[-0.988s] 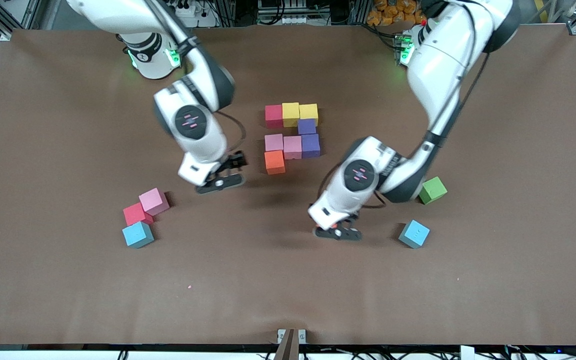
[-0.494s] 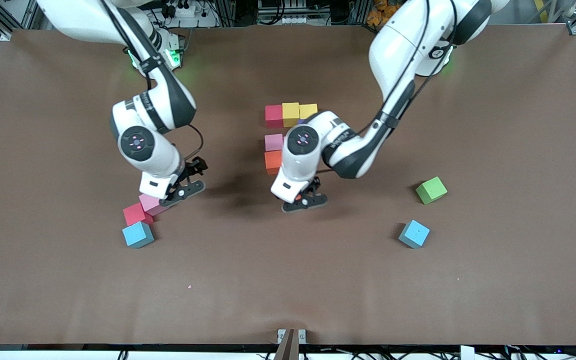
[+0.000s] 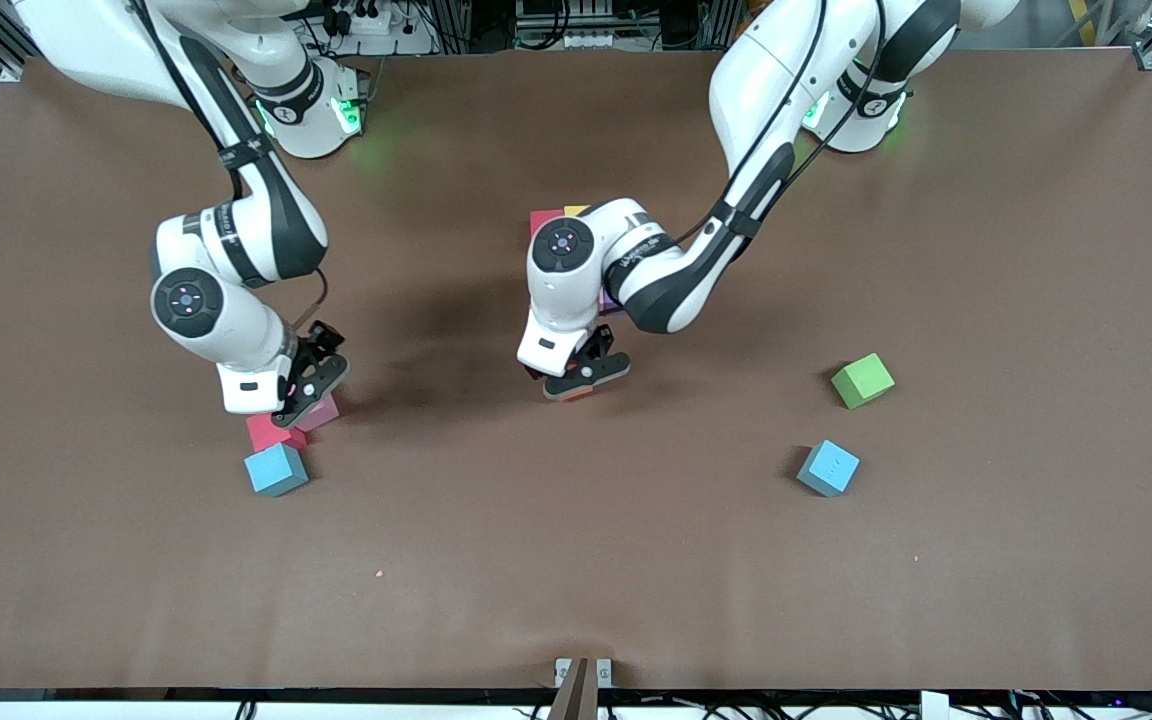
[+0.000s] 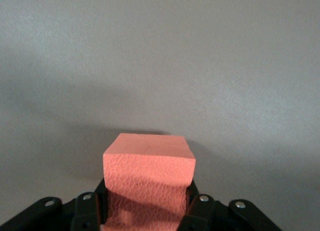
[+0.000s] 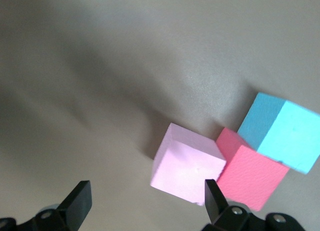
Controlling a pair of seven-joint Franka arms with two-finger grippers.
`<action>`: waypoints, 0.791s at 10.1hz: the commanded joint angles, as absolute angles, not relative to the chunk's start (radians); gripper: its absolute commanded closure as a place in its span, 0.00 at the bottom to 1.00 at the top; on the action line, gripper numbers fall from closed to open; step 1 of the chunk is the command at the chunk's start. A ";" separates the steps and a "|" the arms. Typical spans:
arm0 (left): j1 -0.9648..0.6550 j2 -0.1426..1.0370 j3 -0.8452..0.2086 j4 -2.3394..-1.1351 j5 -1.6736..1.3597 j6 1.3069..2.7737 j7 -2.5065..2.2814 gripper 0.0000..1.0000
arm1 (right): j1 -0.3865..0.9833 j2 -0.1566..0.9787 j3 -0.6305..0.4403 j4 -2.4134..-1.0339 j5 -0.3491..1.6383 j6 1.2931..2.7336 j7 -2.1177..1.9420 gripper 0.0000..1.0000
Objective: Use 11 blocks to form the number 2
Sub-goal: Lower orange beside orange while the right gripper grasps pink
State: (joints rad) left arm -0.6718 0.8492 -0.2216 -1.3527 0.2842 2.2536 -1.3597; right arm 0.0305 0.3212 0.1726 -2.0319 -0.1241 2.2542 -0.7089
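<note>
At the centre of the front frame the left gripper (image 3: pixel 584 378) is hanging clenched on a small orange matte foam cube (image 4: pixel 149 178). Its wrist view shows the cube pinched by two opposite faces, top face level and free, probably so it can be set down square into the digit's next row. The partly built number 2 (image 3: pixel 546 222) is lying just above it in the frame. The left arm is covering nearly all of that figure, so a red edge, a sliver of yellow and a bit of purple are showing and its rows cannot be counted.

At lower left the right gripper (image 3: pixel 304 393) is hovering with fingers spread wide over a pale pink foam cube (image 5: pixel 187 163), apparently lining up to straddle it. That cube is touching a red foam cube (image 5: pixel 252 176), which is touching a light blue foam cube (image 5: pixel 281 133). In the front frame the gripper is hiding most of the pink one.

At lower right a second light blue foam cube (image 3: pixel 828 467) is sitting apart.
</note>
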 commanded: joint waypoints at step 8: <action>-0.712 0.873 -0.221 -1.359 0.298 2.258 -1.384 0.49 | -0.057 0.319 0.189 -2.197 -0.133 2.614 -1.697 0.00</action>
State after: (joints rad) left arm -0.7012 0.8705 -0.2226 -1.3624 0.2863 2.2537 -1.3751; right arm -0.0472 0.3231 0.1810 -2.1876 -0.1267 2.5810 -1.5933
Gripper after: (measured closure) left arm 0.432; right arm 0.000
